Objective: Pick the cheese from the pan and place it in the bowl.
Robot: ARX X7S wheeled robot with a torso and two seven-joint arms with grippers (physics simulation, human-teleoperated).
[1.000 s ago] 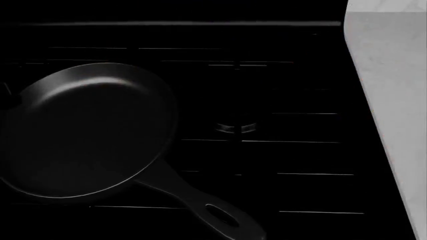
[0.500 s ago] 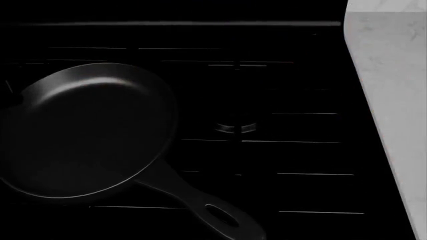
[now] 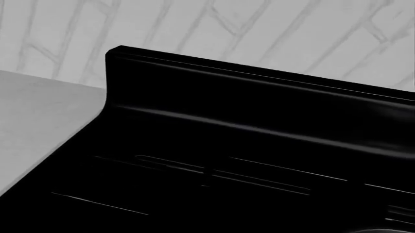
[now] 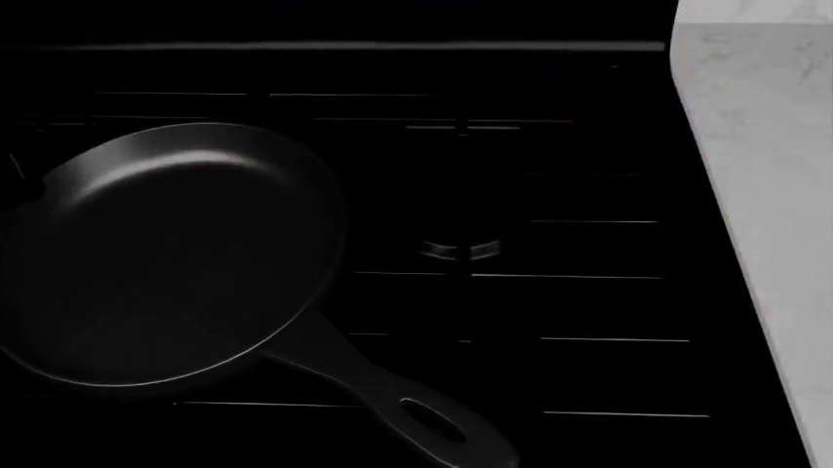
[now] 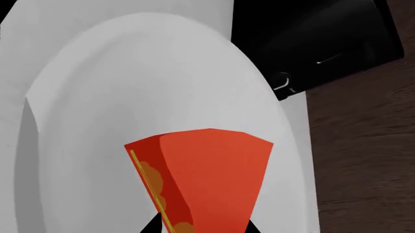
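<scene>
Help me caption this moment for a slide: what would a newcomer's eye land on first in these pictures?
The red-orange cheese wedge, filling the right wrist view close to the camera with the wide white bowl behind it. Next, the empty black pan on the dark stove at the left of the head view, its handle pointing toward the robot, with pale marble counter along the right.

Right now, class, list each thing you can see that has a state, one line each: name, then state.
pan: empty, sitting on the black stove, handle toward the robot.
cheese: out of the pan, over the bowl, red-orange top facing the right wrist camera; whether it is gripped or resting cannot be told.
bowl: upright, nothing else seen in it.
stove: no flame seen.
</scene>
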